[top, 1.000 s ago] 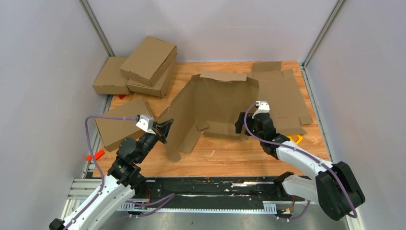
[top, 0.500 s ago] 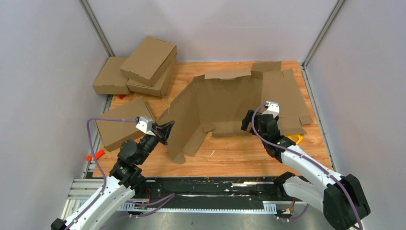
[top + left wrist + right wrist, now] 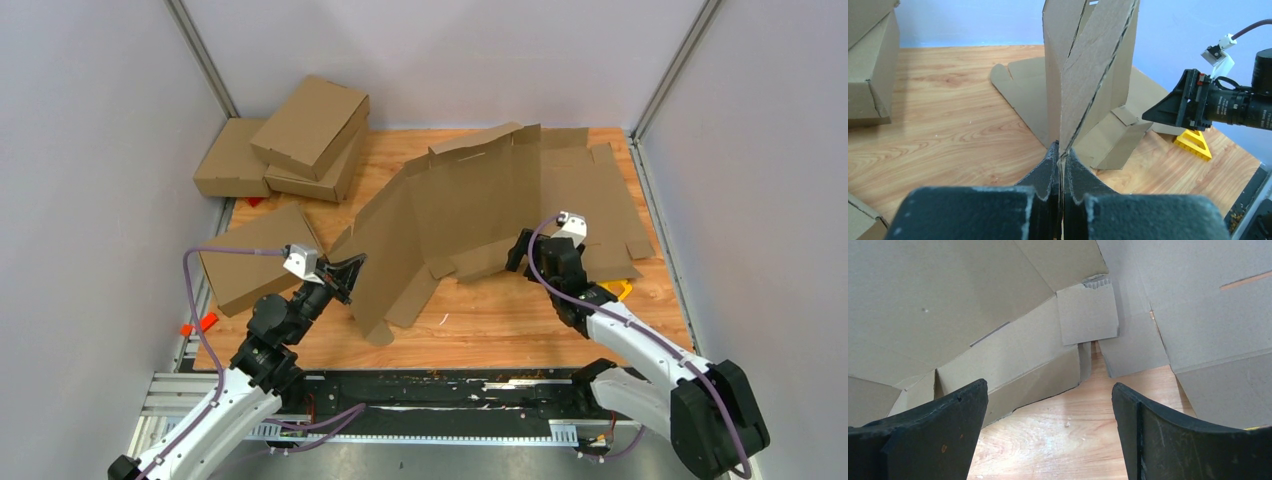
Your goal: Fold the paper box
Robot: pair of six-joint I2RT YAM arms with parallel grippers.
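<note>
Steady now: left tool [image 3: 1061, 152] pinches the paper box [image 3: 460, 205] by its edge, propping it upright, while right tool [image 3: 1049, 387] hangs spread before its flap, likely to fold it.

Boxes and bits, counted
There are four shut boxes [image 3: 310, 122], one paper box [image 3: 455, 210] standing open and one flat sheet [image 3: 592, 195]. There are two claws, the left claw [image 3: 350, 270] and the right claw [image 3: 517, 253]. There is one yellow thing [image 3: 620, 290] and one orange thing [image 3: 201, 324].
</note>
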